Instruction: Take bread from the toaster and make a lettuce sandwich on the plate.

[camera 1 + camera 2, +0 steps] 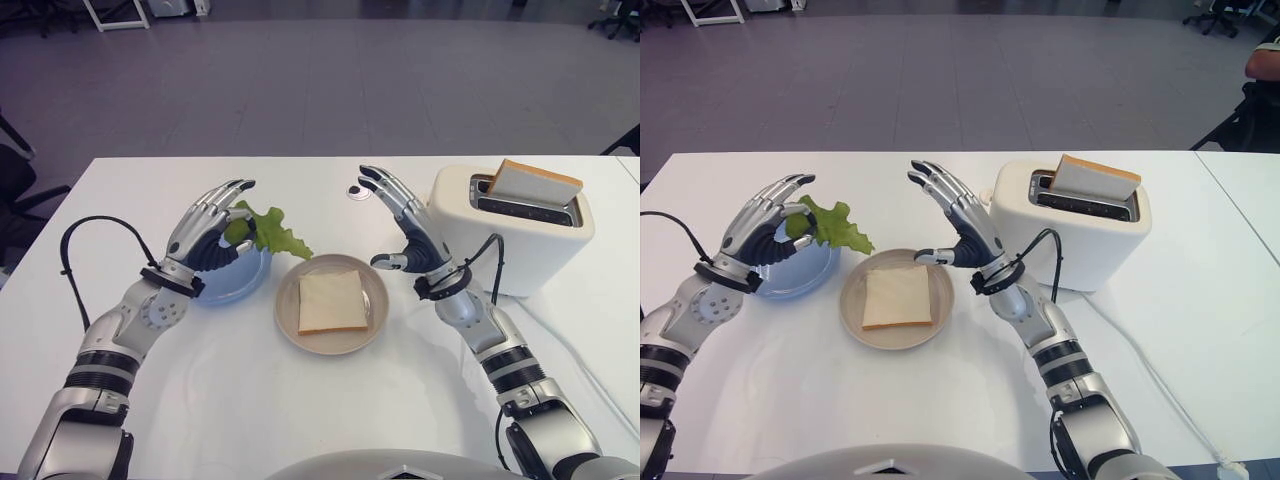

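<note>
Plate point(287, 300), tan, sits mid-bench point(300, 400) on the white top. One bread slice point(332, 302) lies flat in the plate, top bare.

Just left of the plate is a blue bowl point(232, 283). L hand point(203, 236) is over that bowl, fingers curled round the pale stem end of the lettuce point(275, 233). The leaf's frilly end pokes out toward the plate, past the bowl's rim and near the plate's far-left edge, not over the bread. Can't tell if the leaf touches the bowl.

R hand point(408, 232) is just right of the plate, btwn plate & toaster point(520, 250). Its palm faces the plate w/ fingers stretched & spread, holding nothing.

The toaster, cream, stands right of the plate, apart from it. A second slice point(535, 182) sticks up tilted from its slot. White cord point(1160, 385) trails from the toaster along the bench, off to the plate's near right. There's a small dark round spot point(356, 190) on the bench beyond the plate.
</note>
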Controlling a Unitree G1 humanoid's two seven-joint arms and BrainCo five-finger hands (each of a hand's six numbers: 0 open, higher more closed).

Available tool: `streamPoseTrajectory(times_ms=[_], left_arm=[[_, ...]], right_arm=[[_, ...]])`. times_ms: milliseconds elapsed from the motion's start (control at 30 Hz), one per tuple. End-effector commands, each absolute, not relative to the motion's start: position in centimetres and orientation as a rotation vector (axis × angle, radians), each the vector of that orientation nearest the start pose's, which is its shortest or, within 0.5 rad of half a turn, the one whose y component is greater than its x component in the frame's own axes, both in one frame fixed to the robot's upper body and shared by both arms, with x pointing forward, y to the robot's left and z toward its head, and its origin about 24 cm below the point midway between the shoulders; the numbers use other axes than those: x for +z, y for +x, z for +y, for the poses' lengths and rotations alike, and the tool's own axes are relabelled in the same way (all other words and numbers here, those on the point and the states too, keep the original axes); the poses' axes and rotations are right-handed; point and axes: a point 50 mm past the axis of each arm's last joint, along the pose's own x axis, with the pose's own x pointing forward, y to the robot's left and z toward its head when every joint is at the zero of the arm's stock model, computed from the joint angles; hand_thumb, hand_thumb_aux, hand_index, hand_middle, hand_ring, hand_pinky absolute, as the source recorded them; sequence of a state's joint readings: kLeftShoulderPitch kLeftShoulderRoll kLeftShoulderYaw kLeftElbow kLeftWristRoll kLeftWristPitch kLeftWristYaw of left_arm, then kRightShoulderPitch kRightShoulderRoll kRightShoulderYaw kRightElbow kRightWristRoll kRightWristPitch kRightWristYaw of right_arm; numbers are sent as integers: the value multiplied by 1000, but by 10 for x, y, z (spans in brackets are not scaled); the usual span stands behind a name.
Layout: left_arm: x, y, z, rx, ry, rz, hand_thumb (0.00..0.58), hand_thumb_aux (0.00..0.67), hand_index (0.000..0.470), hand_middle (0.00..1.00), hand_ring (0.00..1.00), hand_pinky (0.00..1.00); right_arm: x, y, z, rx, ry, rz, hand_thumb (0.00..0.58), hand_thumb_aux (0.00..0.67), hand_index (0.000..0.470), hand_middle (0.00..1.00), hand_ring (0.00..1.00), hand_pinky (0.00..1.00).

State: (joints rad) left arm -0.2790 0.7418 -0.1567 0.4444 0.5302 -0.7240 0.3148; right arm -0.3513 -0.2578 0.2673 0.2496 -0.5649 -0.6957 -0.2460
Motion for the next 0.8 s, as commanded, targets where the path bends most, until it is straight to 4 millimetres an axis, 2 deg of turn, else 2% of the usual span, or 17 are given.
streamPoseTrajectory(times_ms=[33, 200, 367, 467, 600, 700, 733, 767, 800], left_arm=[[97, 280, 221, -284, 1046, -613, 580, 670, 470, 0, 0, 0], [77, 277, 189, -421, 983, -617, 580, 670, 470, 0, 0, 0], [54, 267, 168, -592, 983, -575, 580, 670, 470, 0, 0, 0], [46, 262, 166, -660, 995, -548, 580, 670, 470, 0, 0, 0], [39, 258, 168, -724, 1017, -510, 580, 670, 470, 0, 0, 0], [40, 257, 173, -735, 1026, -498, 580, 670, 470, 0, 0, 0], [41, 257, 175, -718, 1026, -500, 534, 481, 337, 0, 0, 0], [44, 258, 178, -698, 1023, -504, 0, 0, 0, 0, 0, 0], [46, 259, 180, -679, 1025, -509, 0, 0, 0, 0, 0, 0]], right_arm=[[137, 271, -107, 272, -685, -925, 0, 0, 0, 0, 0, 0], [167, 262, -129, 166, -723, -993, 0, 0, 0, 0, 0, 0], [195, 265, -180, -23, -875, -968, 0, 0, 0, 0, 0, 0], [192, 277, -216, -114, -1056, -836, 0, 0, 0, 0, 0, 0], [178, 290, -260, -196, -1266, -624, 0, 0, 0, 0, 0, 0], [164, 298, -279, -192, -1377, -488, 0, 0, 0, 0, 0, 0], [158, 300, -281, -176, -1399, -452, 0, 0, 0, 0, 0, 0], [152, 303, -284, -158, -1425, -413, 0, 0, 0, 0, 0, 0], [146, 305, -287, -146, -1434, -379, 0, 0, 0, 0, 0, 0]])
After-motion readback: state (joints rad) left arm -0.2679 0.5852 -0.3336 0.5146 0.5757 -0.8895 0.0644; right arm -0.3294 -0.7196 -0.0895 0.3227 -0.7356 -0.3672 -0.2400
